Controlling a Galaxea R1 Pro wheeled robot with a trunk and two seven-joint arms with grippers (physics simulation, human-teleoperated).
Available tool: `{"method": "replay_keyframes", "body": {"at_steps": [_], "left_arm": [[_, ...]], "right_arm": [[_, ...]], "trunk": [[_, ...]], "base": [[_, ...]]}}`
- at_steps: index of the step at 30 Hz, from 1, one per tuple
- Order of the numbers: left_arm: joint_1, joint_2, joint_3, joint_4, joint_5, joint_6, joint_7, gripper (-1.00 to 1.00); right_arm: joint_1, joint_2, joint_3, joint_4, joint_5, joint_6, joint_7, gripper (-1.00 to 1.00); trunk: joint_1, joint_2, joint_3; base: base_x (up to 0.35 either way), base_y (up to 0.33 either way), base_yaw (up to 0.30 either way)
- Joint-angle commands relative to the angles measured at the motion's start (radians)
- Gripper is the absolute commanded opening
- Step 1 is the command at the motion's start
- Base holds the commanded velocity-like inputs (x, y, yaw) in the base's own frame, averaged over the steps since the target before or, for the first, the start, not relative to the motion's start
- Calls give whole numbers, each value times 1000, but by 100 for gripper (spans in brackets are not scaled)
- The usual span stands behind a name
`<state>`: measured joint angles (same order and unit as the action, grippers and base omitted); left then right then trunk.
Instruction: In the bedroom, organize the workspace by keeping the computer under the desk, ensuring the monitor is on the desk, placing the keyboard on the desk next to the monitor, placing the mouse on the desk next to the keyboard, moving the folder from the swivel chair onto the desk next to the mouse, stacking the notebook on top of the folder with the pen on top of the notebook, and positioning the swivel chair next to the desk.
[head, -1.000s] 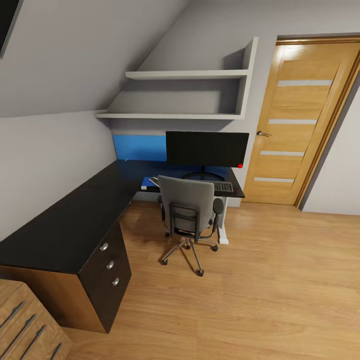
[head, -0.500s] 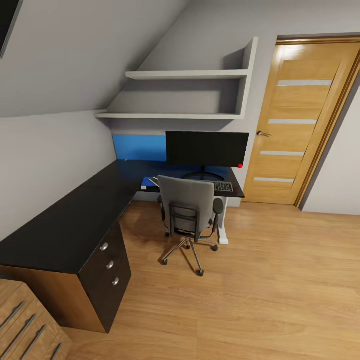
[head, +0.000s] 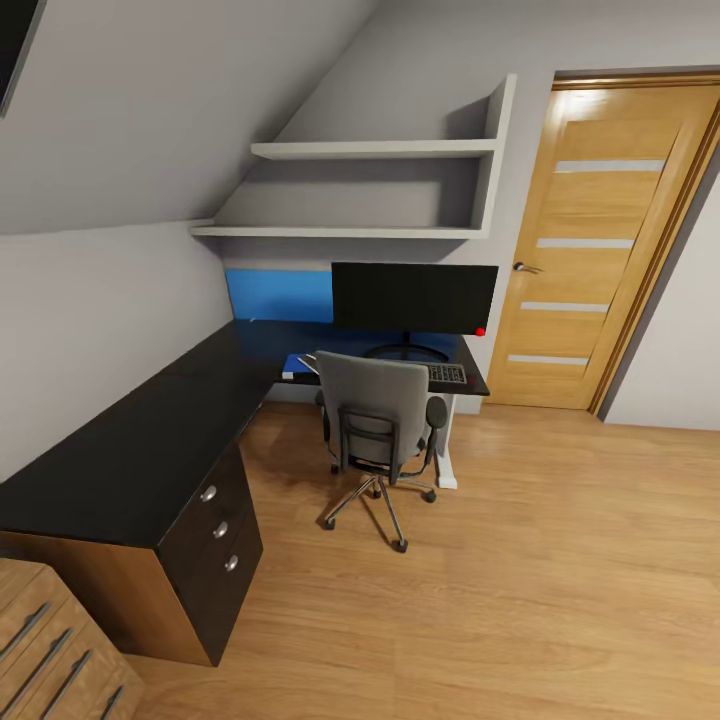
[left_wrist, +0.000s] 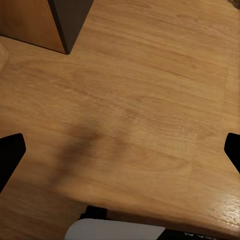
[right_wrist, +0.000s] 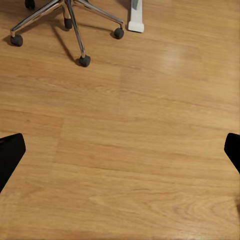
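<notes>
Both my claws, left and right, hang spread wide over the wood floor, holding nothing. Ahead, the chair is tucked against the table. Beyond it lie a keyboard and a blue folder (both partly hidden), then the monitor.

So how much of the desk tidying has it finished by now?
Mostly done, by the look of it: the wide black monitor stands on the black L-shaped desk, with the slim grey keyboard in front of it and the flat blue folder alongside. The grey swivel chair sits at the desk and hides the middle, so mouse, notebook and pen cannot be checked. Both claws hang open over the wooden floor.
</notes>
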<state>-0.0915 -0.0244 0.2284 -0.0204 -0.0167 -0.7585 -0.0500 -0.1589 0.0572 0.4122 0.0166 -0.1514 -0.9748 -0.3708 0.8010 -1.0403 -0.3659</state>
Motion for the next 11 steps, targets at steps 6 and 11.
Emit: {"method": "replay_keyframes", "body": {"at_steps": [6, 11], "left_arm": [[-1, 0, 8, 0, -2, -2, -5, 100], [-1, 0, 8, 0, -1, -2, -5, 100]], "right_arm": [[-1, 1, 9, 2, -10, -4, -1, 100], [-1, 1, 9, 2, -10, -4, -1, 100]], "trunk": [[0, -1, -1], [0, -1, -1]], "base": [[0, 0, 0], [0, 0, 0]]}}
